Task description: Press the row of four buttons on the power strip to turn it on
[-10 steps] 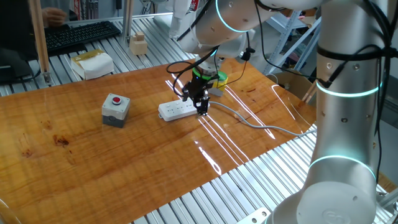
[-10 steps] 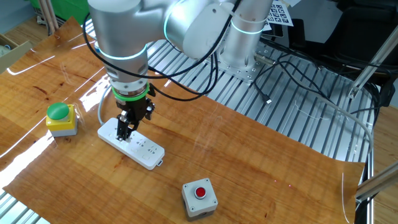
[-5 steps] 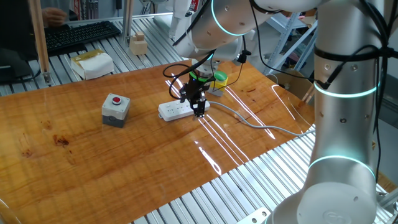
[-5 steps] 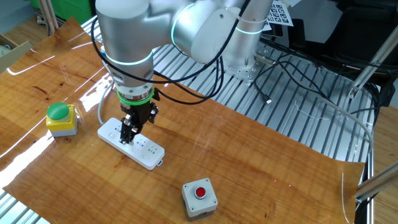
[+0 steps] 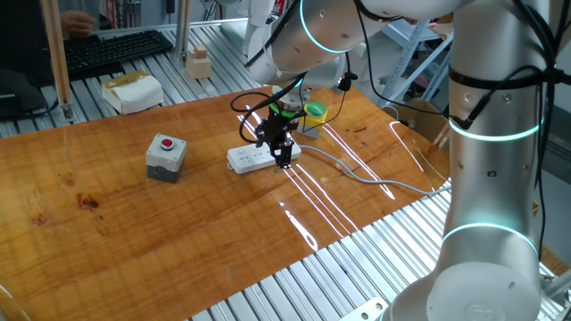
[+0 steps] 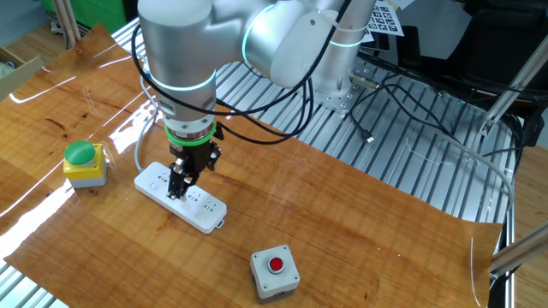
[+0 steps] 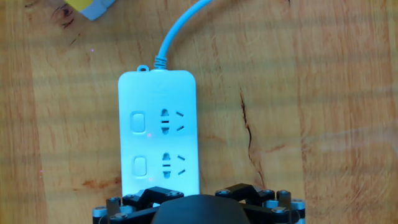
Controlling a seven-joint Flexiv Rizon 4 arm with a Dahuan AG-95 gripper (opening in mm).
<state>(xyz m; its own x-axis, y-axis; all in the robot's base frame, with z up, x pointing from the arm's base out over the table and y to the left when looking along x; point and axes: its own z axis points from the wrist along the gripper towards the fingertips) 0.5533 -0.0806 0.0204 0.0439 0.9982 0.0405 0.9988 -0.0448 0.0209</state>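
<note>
In one fixed view the power strip [image 5: 257, 158] lies flat on the wooden table [image 5: 178, 232], with the gripper [image 5: 283, 161] pointing straight down over its right end. Taking the strip as landmark: a grey box with a red button [image 5: 166, 157] sits well to its left, a yellow box with a green cap [image 5: 313, 114] stands just behind its right end, and its grey cable [image 5: 366, 176] trails off to the right. No lettering on any of these can be read here.

In the other fixed view the strip [image 6: 180, 197] runs diagonally, the gripper [image 6: 177, 190] coming down onto its middle part. The green-capped box [image 6: 82, 162] is left of the strip, the grey box [image 6: 275, 274] below and to its right. Black-and-white marker patterns (no readable words) show on a sheet [image 6: 384, 15] far behind the strip.

In the hand view the strip [image 7: 160, 134] fills the centre, cable [image 7: 180, 30] leaving its top end. Two of the row of four buttons [image 7: 138, 144] show along its left edge, each beside a socket; the rest are hidden under the gripper body [image 7: 199, 208]. The strip's face bears no legible brand. No fingertips show, but the jaws stand fully spread and hold nothing.
</note>
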